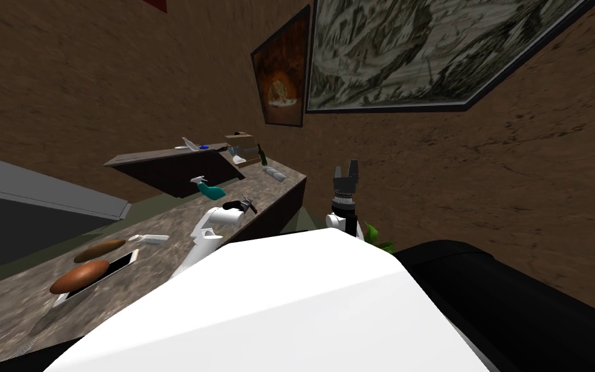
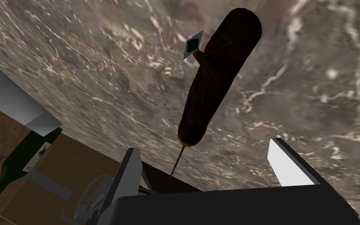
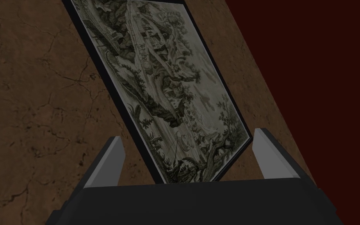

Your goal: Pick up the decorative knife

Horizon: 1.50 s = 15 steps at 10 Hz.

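Left wrist view looks down on the decorative knife (image 2: pixel 219 74), which lies flat on the marbled brown countertop (image 2: pixel 97 78). It has a dark, wood-like handle with a small pale tag (image 2: pixel 193 45) at its side. Its thin blade (image 2: pixel 177 162), seen edge-on, runs from the handle's near end toward the gripper body. The left gripper (image 2: pixel 204 145) hovers over it with its fingers spread wide and holding nothing; the blade and the handle's near end fall between them, touching neither.

I judge this to be the approach, just ahead of the grasp. The next move calls for reaching a little farther and lowering, so the fingers straddle the thick handle rather than the slim blade, then closing across its width. The rounded handle may roll if one finger meets it first.

In the head view the countertop runs along the left, from near to far. Brown oval shapes (image 1: pixel 80 276) sit at its near end, with a teal spray bottle (image 1: pixel 211 190) farther along. A green bottle (image 1: pixel 261 154) and a cardboard box (image 1: pixel 241 143) stand at the far end. A rough brown wall (image 1: pixel 64 77) carries two framed pictures (image 1: pixel 419 51). The right gripper (image 1: pixel 346 173) is raised to the right of the countertop, its fingers wide apart and empty.
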Available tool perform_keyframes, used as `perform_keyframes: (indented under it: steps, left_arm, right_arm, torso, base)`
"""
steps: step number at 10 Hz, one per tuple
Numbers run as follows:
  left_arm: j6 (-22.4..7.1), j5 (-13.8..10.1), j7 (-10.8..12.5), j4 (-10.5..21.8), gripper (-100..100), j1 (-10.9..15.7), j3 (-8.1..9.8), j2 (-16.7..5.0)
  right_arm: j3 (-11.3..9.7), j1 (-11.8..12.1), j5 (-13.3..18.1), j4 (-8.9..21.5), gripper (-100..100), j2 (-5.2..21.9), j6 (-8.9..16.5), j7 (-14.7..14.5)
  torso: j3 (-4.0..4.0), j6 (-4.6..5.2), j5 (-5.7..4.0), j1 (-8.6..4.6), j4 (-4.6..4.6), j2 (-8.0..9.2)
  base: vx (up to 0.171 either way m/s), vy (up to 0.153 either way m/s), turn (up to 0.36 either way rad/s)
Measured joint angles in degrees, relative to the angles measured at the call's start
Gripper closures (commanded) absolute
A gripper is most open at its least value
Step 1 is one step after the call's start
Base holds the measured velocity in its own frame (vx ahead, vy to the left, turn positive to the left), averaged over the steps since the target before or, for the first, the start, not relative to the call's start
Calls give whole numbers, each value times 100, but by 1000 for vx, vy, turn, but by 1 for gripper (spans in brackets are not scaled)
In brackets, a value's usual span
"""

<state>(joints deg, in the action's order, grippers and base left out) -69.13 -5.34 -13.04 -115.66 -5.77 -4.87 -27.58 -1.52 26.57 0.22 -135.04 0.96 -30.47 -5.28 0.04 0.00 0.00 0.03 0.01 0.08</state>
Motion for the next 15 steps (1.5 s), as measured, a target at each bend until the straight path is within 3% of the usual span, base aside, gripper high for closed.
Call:
perform_keyframes:
  steps: [9,10,14,15]
  left_arm:
    - [107,388,497,402,-100,-302,759,173]
    - [108,389,508,405,100,-305,771,174]
    - [112,392,503,400,100,-301,771,169]
    - [111,392,503,401,0,-301,771,170]
  right_arm:
    - [1,0,0,0,0,0,0,0]
    - [1,2,0,0,0,0,0,0]
    - [1,2,0,0,0,0,0,0]
    - [1,2,0,0,0,0,0,0]
  torso:
    - [5,2,9,15,1,9]
    - [-2,-3,9,15,-1,-3]
    - [-15,-4,13,14,-9,-22]
    - [-15,-4,13,14,-9,-22]
  base:
    - [-57,31,-257]
    - [-6,2,11]
    - [0,0,0]
    - [0,0,0]
